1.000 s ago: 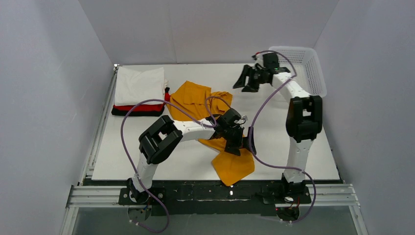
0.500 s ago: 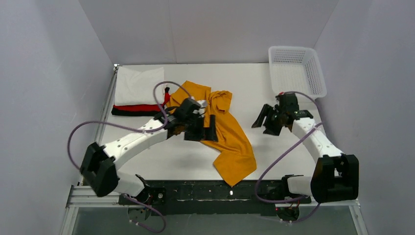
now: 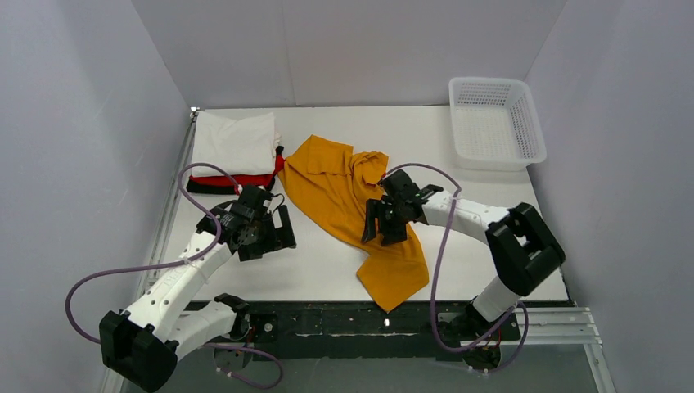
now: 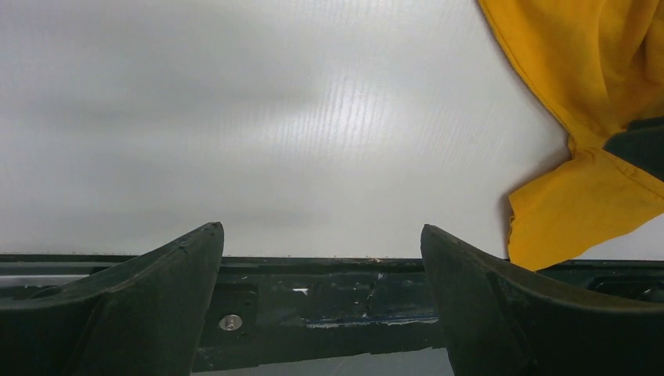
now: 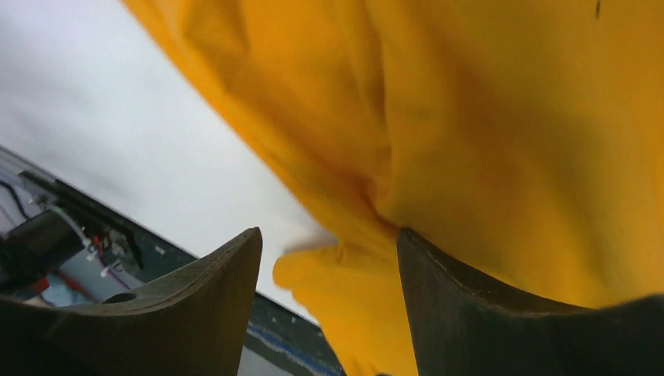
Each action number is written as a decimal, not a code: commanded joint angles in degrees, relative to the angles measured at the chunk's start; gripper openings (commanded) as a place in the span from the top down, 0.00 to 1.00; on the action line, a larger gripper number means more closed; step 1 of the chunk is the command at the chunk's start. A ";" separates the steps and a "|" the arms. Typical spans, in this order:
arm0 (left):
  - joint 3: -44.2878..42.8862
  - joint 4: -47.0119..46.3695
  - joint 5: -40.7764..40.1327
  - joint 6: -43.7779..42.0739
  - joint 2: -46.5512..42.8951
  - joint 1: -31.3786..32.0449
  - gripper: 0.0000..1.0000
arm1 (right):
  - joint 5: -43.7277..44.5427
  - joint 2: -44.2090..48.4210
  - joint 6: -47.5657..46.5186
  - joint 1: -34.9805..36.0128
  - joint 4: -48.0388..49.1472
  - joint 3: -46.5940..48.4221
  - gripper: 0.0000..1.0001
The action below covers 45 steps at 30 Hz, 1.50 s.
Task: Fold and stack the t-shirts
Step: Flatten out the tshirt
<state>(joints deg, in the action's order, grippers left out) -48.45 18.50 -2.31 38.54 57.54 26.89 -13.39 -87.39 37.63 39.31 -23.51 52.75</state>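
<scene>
A mustard-orange t-shirt (image 3: 340, 184) lies crumpled across the middle of the table, its lower end near the front edge (image 4: 595, 211) (image 5: 501, 141). A folded stack sits at the back left: a white t-shirt (image 3: 235, 141) on top, then a red one (image 3: 237, 179) and a black one (image 3: 206, 187). My right gripper (image 3: 381, 231) (image 5: 329, 235) hovers open right over the orange shirt's narrow middle, cloth showing between its spread fingers. My left gripper (image 3: 278, 233) (image 4: 321, 231) is wide open over bare table left of the shirt, with nothing between its fingers.
A white lattice basket (image 3: 524, 131) stands at the back right corner. The table's black front rail (image 4: 329, 290) runs just beyond the left fingertips. Grey walls close in on the left, back and right.
The left arm has pulled back from the orange shirt to the front left. The right arm has swung from the basket side to above the shirt's middle. The shirt lies a little flatter.
</scene>
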 commanded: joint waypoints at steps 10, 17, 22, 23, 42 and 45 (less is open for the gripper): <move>2.44 7.48 1.74 2.37 1.28 -6.26 0.00 | -0.41 -9.39 -7.65 -20.88 0.15 0.82 0.28; -0.35 5.26 3.96 4.33 7.56 -10.40 0.00 | 1.25 -13.82 -12.25 -31.55 -8.60 13.30 0.32; -1.27 -2.13 5.78 6.72 14.20 -13.15 0.00 | 7.02 -11.29 -15.71 -32.06 -13.83 21.27 0.30; -1.87 -3.26 6.68 7.27 16.79 -13.31 0.00 | 6.12 -9.51 -15.69 -31.95 -13.71 21.14 0.30; -6.87 -18.15 13.10 7.23 41.52 -13.02 0.47 | 21.11 40.45 -7.00 -31.99 -11.27 -5.85 0.21; -6.36 -21.61 13.82 7.91 43.05 -12.75 0.57 | 22.54 42.51 -6.88 -32.09 -12.28 -6.72 0.21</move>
<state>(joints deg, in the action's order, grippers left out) -56.05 -3.97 9.85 45.91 96.71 13.67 4.10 -47.11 29.61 7.51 -34.72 46.94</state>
